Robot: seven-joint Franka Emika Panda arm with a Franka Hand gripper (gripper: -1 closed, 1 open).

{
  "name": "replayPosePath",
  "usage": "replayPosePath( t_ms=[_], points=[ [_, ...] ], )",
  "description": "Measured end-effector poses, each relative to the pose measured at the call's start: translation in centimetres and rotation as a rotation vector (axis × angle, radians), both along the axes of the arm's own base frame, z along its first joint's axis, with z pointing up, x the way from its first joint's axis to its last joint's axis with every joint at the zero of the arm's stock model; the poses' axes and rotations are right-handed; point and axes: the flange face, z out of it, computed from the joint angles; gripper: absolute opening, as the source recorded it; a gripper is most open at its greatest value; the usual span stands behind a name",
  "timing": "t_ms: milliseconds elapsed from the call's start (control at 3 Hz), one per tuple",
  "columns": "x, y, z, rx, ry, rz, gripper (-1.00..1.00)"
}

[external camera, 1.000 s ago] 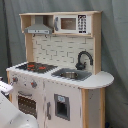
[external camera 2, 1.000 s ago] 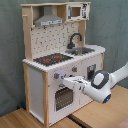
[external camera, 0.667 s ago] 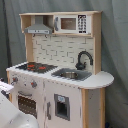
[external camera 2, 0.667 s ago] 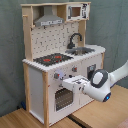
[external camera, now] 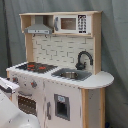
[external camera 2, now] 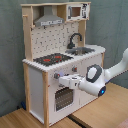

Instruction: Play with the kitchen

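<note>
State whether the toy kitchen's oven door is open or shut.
Shut. In the second exterior view the oven door lies flush with the kitchen front, with the gripper just above it.

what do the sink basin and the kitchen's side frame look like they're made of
Sink basin: probably steel, grey with a dull sheen. Kitchen side frame: looks like pale unpainted wood, matte light tan beside the white front panels; grain can't be made out.

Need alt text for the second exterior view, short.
A white robot arm reaches in from the second exterior view's right, its gripper at the front panel of a toy kitchen, just above the windowed oven door. On top are a black stovetop with red burners, a steel sink with black faucet, and a grey hood.
</note>
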Motion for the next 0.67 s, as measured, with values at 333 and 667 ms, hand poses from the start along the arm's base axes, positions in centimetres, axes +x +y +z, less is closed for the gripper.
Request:
replayPosePath(
  t_ms=[333,667],
  points=[
    [0.6,0.3,-0.4,0.089,0.029,0.008,1.00],
    [1.6,1.4,-0.4,0.105,0.048,0.024,1.00]
  ],
)
